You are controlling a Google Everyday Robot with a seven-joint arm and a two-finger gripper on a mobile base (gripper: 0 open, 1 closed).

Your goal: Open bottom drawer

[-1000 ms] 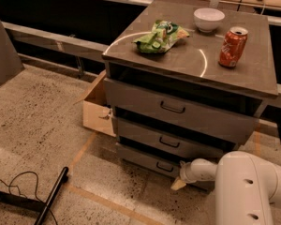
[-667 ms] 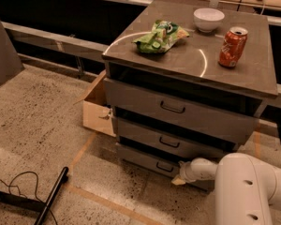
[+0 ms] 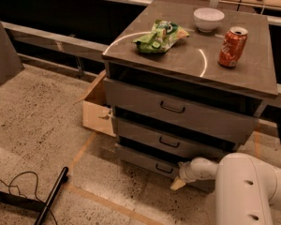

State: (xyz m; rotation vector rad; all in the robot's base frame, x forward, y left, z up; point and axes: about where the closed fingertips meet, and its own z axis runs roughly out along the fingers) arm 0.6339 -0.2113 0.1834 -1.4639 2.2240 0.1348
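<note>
Grey cabinet w/ three wide drawers. The bottom drawer sat lowest, just above the floor, w/ its small dark handle approx. mid-front. The gripper was low at that front, just beside the handle on its right & a bit below it, at the end of the white arm coming in from the bottom right. The claw was spread.

Risks, as I judged them:
- The gripper looked to be beside the handle, not on it, so a pull from there would prob. slip off & leave the drawer shut.
- The middle drawer sat just above, so a small upward error could hook the wrong handle.
- A pull off-centre or at an angle might rack the drawer & jam it.
- A hard tug could rock the cabinet. The upright soda can on top would tip first, the bowl & snack bag less likely.
- The arm's bulk sat close to the drawer's path & might block the front as it came out.
</note>
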